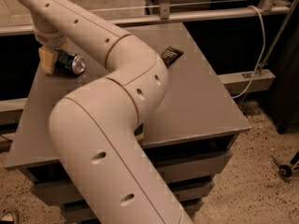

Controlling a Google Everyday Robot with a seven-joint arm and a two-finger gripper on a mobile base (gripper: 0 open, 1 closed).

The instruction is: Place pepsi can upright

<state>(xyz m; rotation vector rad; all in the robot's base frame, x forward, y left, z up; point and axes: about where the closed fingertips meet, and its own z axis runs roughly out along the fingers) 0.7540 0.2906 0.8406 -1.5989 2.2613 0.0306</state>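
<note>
Where the cream-coloured arm (117, 139) rises from the bottom of the view, its thick lower segment slants up and left across the front of the grey table (201, 101). It then folds at a rounded elbow above the middle of the tabletop. From there a slimmer segment dotted with small holes runs up and to the left, reaching the far left corner of the table. There the wrist turns downward and carries the gripper (50, 62) down to the surface, its tan end touching or almost touching the tabletop. The pepsi can (70, 63) lies on its side right against the gripper, on the gripper's right. Its dark blue body points left to right and its silver end faces right and a little toward the camera. Whether the gripper is clamped on the can or released cannot be told from this angle, since the wrist covers most of it. The print on the can is too small to read. A dark snack wrapper (171, 55) lies flat near the table's far edge, well apart from the can, with pale marks that cannot be made out. A sliver of something green (139, 132) shows under the elbow at the table's front edge.
</note>
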